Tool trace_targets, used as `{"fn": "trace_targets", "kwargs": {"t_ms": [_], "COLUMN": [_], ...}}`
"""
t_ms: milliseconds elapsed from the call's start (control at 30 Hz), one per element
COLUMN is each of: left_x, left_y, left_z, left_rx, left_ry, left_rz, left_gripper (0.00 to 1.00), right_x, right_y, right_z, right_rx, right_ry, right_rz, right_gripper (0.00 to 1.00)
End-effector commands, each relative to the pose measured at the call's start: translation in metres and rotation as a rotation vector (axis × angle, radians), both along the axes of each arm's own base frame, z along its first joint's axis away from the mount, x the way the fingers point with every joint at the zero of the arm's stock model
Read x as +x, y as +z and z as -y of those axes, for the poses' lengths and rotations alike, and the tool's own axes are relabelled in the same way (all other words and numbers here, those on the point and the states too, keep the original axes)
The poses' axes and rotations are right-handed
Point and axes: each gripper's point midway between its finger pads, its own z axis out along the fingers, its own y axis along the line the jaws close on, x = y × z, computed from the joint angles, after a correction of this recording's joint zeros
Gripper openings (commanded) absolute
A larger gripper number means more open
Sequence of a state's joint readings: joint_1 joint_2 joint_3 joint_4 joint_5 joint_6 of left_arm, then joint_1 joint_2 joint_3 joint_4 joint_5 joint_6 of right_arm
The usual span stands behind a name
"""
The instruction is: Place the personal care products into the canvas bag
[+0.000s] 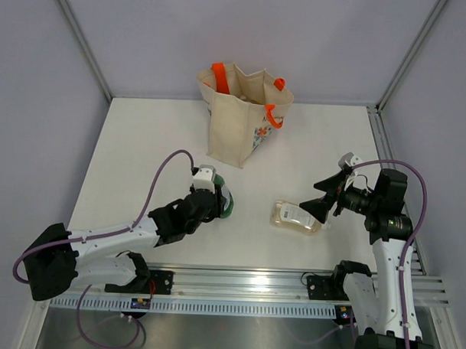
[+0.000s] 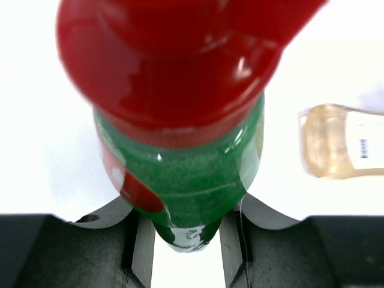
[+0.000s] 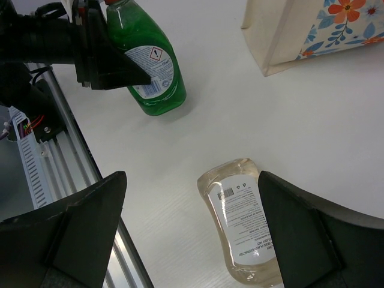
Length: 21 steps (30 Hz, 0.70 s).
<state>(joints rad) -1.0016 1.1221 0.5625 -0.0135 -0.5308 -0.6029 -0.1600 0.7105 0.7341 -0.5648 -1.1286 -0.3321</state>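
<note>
The left arm (image 1: 108, 239) is reaching in from the near left, and its left jaws are clamping shut on the green bottle (image 1: 225, 204) (image 2: 192, 180) (image 3: 153, 72). The two sides are pressing against the middle of the bottle, well below the red cap (image 2: 168, 66), with the bottle sitting squarely in the gap between them. The bottle is standing roughly upright near the middle of the worktop (image 1: 142, 156), and its base appears to be resting on the surface.

The right arm (image 1: 388, 226) is leaning in from the near right with the right jaws spreading wide and holding nothing. They are hovering over the clear bottle (image 1: 295, 217) (image 2: 342, 141) (image 3: 243, 222), which is lying on its side on the worktop, label up, to the right of the green bottle and apart from it. In the right wrist view the clear bottle is showing between the two open sides, closer to the right one, and neither side is touching it.

The canvas bag (image 1: 234, 132) (image 3: 300, 36) is standing upright at the far middle of the worktop, well beyond both bottles, with its orange handles (image 1: 219, 74) sticking up and its flower print (image 3: 348, 24) facing right. Both bottles are sitting outside the bag.
</note>
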Motion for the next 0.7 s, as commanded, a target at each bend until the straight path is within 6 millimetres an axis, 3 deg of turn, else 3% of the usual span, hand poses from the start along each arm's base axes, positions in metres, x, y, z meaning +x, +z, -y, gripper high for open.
{"fn": "trace_targets", "kwargs": {"t_ms": [0,167,200,300,333,400,433,500,533,567,600,633,667], "left_x": [0.014,0.020,0.024,0.034,0.043,0.056,0.068,0.088,0.101,0.112,0.134,0.147,0.160], "left_y": [0.090,0.135,0.164,0.193,0.227,0.243,0.276,0.286,0.316,0.325,0.315,0.342,0.346], "left_z": [0.039,0.051,0.055,0.056,0.053,0.056,0.050,0.056,0.049,0.048,0.053,0.047,0.047], "left_rx": [-0.275,-0.344,-0.377,-0.394,-0.428,-0.449,-0.488,-0.518,-0.565,-0.581,-0.576,-0.628,-0.641], "left_ry": [-0.141,-0.255,-0.268,-0.287,-0.272,-0.274,-0.249,-0.245,-0.213,-0.200,-0.174,-0.159,-0.145], "left_rz": [0.186,0.198,0.232,0.239,0.285,0.279,0.329,0.321,0.361,0.375,0.351,0.394,0.396], "left_gripper": [0.00,0.00,0.00,0.00,0.00,0.00,0.00,0.00,0.00,0.00,0.00,0.00,0.00], "right_x": [0.000,-0.003,-0.004,-0.004,-0.003,-0.003,-0.002,-0.002,-0.002,-0.002,-0.002,-0.003,-0.004], "right_y": [0.006,0.007,0.006,0.006,0.006,0.006,0.006,0.006,0.005,0.006,0.006,0.005,0.007], "right_z": [-0.002,-0.003,-0.003,-0.003,-0.003,-0.003,-0.003,-0.003,-0.003,-0.003,-0.003,-0.004,-0.004], "right_rx": [0.018,0.018,0.020,0.019,0.019,0.019,0.020,0.021,0.021,0.022,0.023,0.025,0.027], "right_ry": [0.022,0.039,0.042,0.044,0.043,0.044,0.044,0.044,0.044,0.044,0.046,0.048,0.053], "right_rz": [0.024,0.032,0.029,0.029,0.028,0.027,0.025,0.020,0.018,0.017,0.017,0.013,0.017], "right_gripper": [0.99,0.99,0.99,0.99,0.99,1.00,0.99,1.00,1.00,0.99,0.99,0.99,0.99]}}
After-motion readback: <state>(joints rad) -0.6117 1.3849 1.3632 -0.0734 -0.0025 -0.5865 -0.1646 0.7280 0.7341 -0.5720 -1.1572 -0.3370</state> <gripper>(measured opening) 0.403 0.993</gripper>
